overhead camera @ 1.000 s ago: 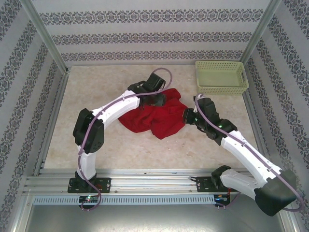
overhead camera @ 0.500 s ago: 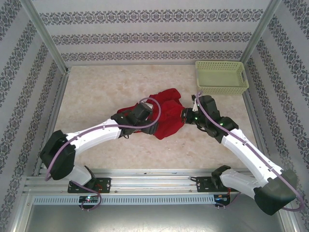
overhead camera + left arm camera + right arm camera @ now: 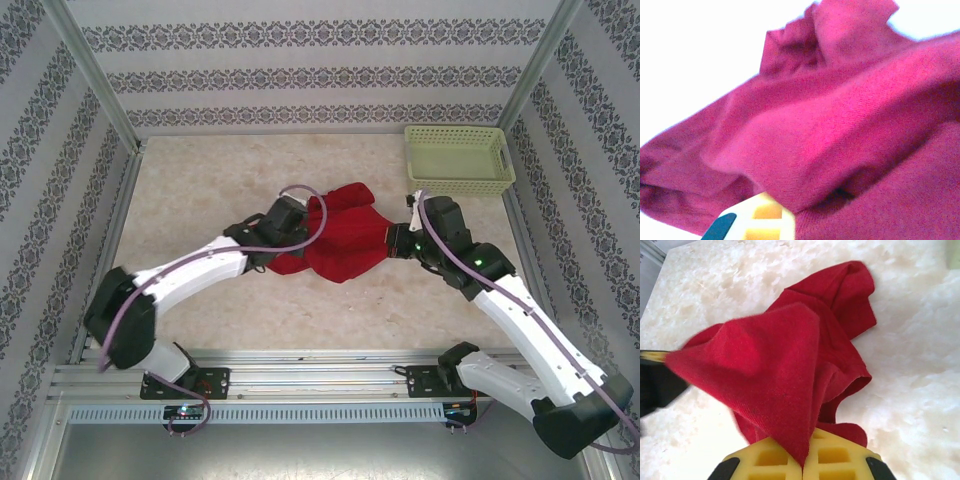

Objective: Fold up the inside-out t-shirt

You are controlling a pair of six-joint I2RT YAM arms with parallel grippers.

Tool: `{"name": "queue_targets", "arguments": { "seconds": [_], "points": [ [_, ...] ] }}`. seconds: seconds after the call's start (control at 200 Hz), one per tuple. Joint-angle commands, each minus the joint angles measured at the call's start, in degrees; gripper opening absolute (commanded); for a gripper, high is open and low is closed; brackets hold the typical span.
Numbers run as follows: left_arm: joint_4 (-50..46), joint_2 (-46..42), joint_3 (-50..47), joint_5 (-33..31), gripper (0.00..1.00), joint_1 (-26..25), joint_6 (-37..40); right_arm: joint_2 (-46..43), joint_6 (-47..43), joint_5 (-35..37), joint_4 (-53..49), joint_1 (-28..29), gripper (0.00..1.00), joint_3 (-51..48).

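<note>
Lying crumpled near the middle of the marbled table (image 3: 200, 190), the inside-out t-shirt (image 3: 340, 240) is gripped from both sides. Its left edge is pinched by the closed left gripper (image 3: 298, 226), and red cloth is seen draped over a yellow finger (image 3: 765, 217) in the left wrist view. Its right edge is clamped by the right gripper (image 3: 392, 240), whose yellow pads (image 3: 775, 460) are shut on a raised fold. A pale green basket (image 3: 458, 160) is set well apart at the far right corner.
</note>
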Motion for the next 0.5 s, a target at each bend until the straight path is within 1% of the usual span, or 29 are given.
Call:
{"name": "queue_targets", "arguments": {
  "seconds": [0.0,0.085,0.16,0.2,0.25,0.295,0.33,0.435,0.495],
  "points": [
    [-3.1,-10.2,2.0,-0.2,0.0,0.1,3.4,-2.6,-5.9,2.8,-5.9,0.4,0.0,5.4],
    [-9.4,-16.8,5.5,2.3,0.0,0.0,1.8,-3.8,-8.3,2.2,-9.3,0.4,0.0,9.6],
    [-12.0,-20.9,6.7,5.3,0.0,0.0,0.9,-4.8,-9.9,1.8,-12.4,0.5,0.0,13.3],
    [-12.8,-21.9,6.4,5.5,0.0,0.0,0.9,-5.1,-10.3,1.7,-13.5,0.4,0.0,14.6],
    [-13.5,-22.1,5.4,4.0,0.0,0.1,1.3,-5.3,-10.2,1.4,-13.8,0.4,0.0,15.1],
    [-13.7,-21.0,4.1,2.7,0.0,0.4,1.9,-4.9,-9.2,0.8,-12.7,0.4,0.0,14.2],
    [-14.0,-19.5,3.4,2.9,0.0,1.1,1.8,-4.4,-8.2,-0.4,-11.4,0.4,0.0,12.8],
    [-12.8,-11.3,1.6,10.7,0.05,6.3,-0.3,-1.3,-3.5,-5.1,-4.3,0.4,0.0,6.4],
    [-13.4,-4.7,2.5,12.9,0.07,8.2,-0.8,1.1,-0.8,-6.8,1.5,0.8,0.0,2.1]
  ]
}}
